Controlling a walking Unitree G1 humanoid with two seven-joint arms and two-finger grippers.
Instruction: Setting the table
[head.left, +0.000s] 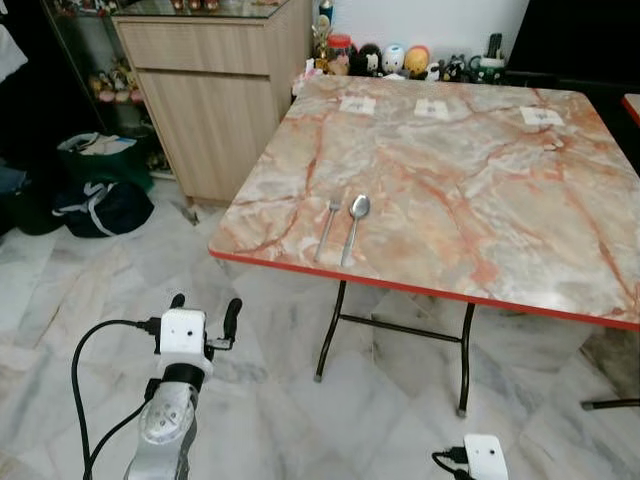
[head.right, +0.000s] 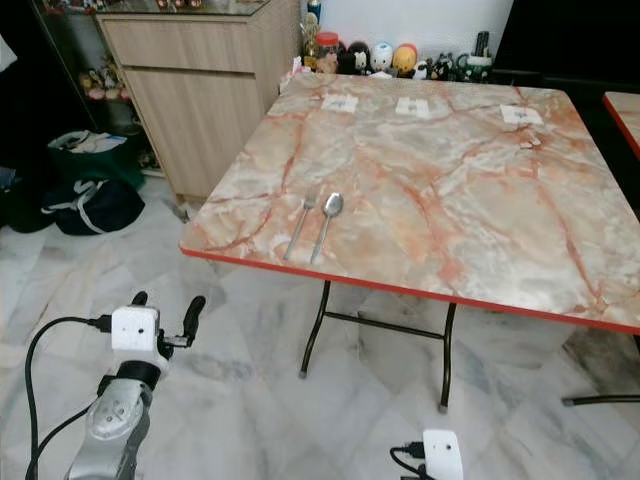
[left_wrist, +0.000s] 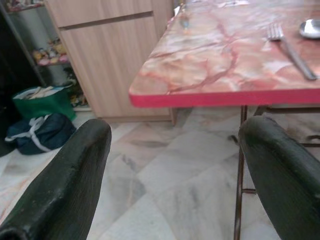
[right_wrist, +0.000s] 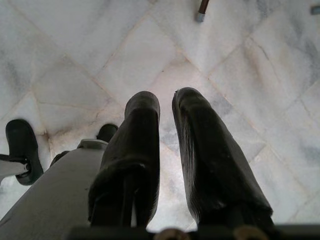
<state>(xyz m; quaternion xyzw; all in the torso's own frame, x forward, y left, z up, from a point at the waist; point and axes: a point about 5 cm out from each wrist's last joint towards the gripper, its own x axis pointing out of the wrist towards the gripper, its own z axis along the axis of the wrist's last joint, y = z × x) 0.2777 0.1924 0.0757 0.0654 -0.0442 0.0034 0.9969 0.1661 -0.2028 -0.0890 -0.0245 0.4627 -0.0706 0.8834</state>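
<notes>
Marble-look surface (head.left: 480, 190) with a red rim, and near its front edge a fork (head.left: 327, 228) lies just beside a spoon (head.left: 354, 224), side by side. My left pincer (head.left: 204, 312) sits just above table height, spread wide, holding nothing. Wrist view: right pincer (right_wrist: 166, 102) points at floor tiles, fingers nearly together, empty.

Bare tabletop (head.left: 480, 200) right of spoon (head.left: 356, 218); cabinet (head.left: 215, 100) left.
</notes>
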